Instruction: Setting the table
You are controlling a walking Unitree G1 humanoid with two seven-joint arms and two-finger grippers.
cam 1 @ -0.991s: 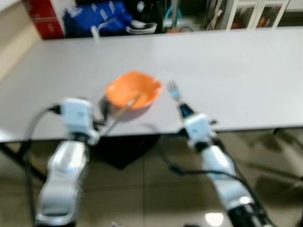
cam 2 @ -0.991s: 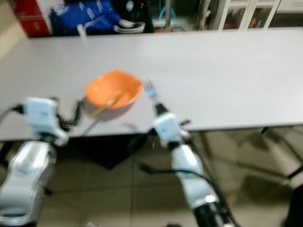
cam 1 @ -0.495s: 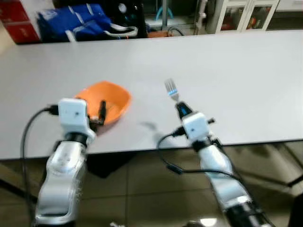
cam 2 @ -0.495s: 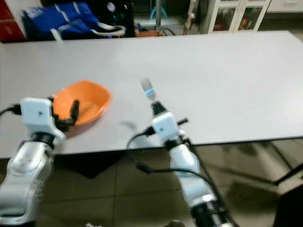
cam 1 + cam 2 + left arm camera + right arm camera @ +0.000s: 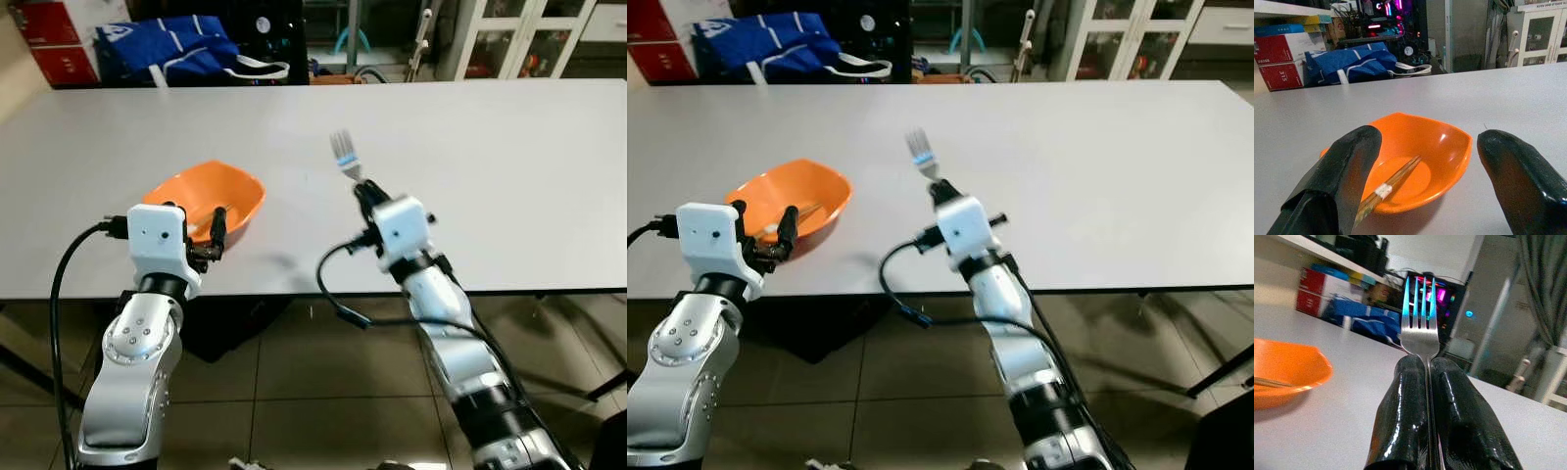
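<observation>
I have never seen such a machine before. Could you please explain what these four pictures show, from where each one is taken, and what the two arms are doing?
This is a humanoid robot standing at a white table. The two wide pictures come from a stereo camera on its head, looking down at its own two silver arms. The other two come from small cameras on its wrists, each looking along that arm's two black fingers.

On the table sits an orange bowl with a pair of wooden chopsticks lying inside it. The left gripper is open, its fingers spread before the near side of the bowl without holding anything. The right gripper is shut on a metal fork, held nearly level with the prongs pointing forward, above the table to the right of the bowl. Behind the table are a blue bag and red boxes.
</observation>
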